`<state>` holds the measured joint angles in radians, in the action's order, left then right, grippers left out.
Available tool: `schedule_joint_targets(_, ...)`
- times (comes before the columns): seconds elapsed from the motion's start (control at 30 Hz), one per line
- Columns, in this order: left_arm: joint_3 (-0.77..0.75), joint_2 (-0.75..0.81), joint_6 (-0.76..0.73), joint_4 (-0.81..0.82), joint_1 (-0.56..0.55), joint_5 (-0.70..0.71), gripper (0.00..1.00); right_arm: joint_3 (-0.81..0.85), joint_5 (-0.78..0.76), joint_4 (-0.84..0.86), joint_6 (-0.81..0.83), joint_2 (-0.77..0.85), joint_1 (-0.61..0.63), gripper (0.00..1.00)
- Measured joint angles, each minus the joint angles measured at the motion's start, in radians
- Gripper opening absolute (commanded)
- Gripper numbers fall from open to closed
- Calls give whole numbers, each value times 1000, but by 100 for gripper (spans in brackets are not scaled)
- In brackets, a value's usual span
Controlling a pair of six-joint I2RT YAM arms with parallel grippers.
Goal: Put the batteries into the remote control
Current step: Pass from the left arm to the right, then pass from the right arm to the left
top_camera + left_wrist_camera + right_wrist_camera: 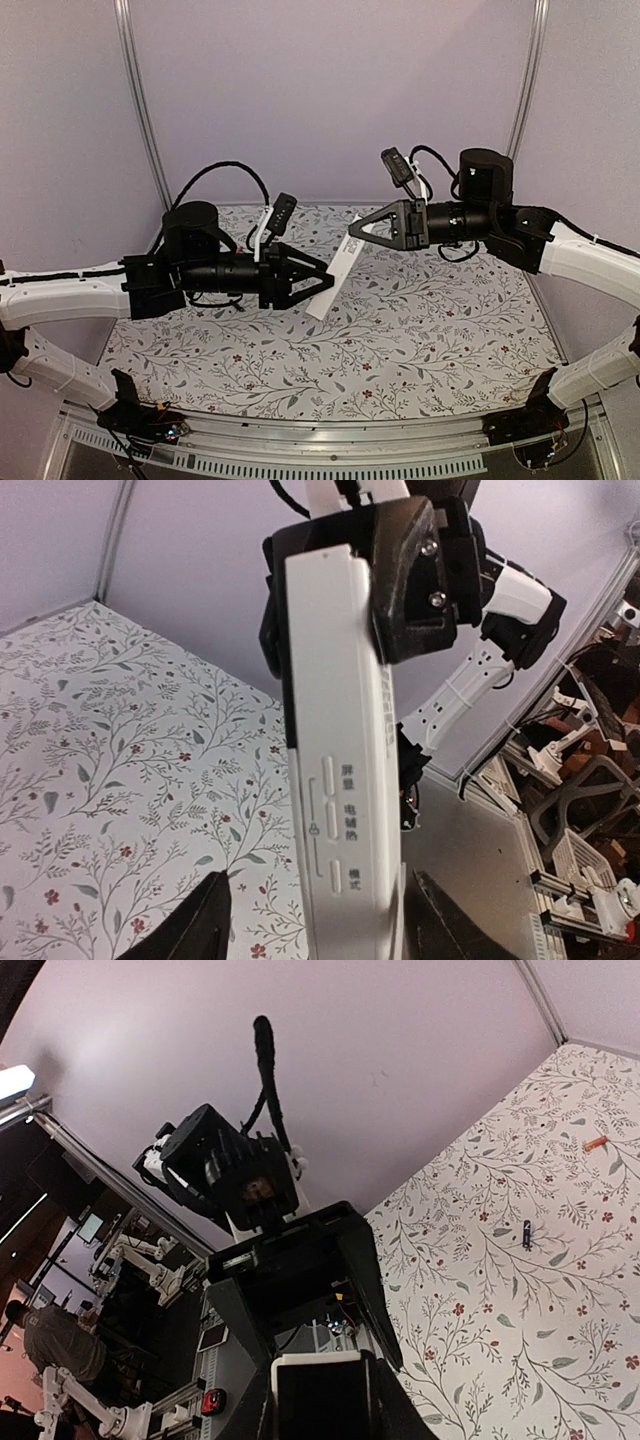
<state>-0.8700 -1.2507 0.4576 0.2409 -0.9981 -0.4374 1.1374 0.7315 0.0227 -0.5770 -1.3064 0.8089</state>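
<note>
The remote control (336,268), a long white bar, hangs tilted in the air between my two grippers. My right gripper (353,232) is shut on its upper end; in the left wrist view its black fingers (415,575) clamp the remote control (335,730) there. In the right wrist view the remote's end (318,1395) shows a dark face with a white rim between the right gripper (320,1415) jaws. My left gripper (328,283) stands open around the lower end, with a gap showing beside its fingers (195,925). One small dark battery (526,1233) lies on the floral cloth.
A floral tablecloth (420,340) covers the table, with purple walls behind and at the sides. A tiny orange object (595,1144) lies near the far corner of the cloth. The left arm's body (235,1175) faces the right wrist camera at close range.
</note>
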Motion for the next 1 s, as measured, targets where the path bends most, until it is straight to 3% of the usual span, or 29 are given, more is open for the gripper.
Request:
schedule_joint_targets(0.27, -74, 56, -88, -193, 2, 210, 75, -4, -182, -134, -56, 0, -47, 0)
schedule_joint_targets(0.6, -292, -199, -204, -456, -104, 454, 73, -13, -321, -215, -134, -28, -49, 0)
schedule_joint_targets(0.73, -360, -276, -237, -526, -137, 542, 65, -13, -338, -230, -157, -47, -49, 0)
schedule_joint_targets(1.0, -493, -408, -293, -629, -164, 676, 33, -19, -348, -236, -187, -61, -49, 0)
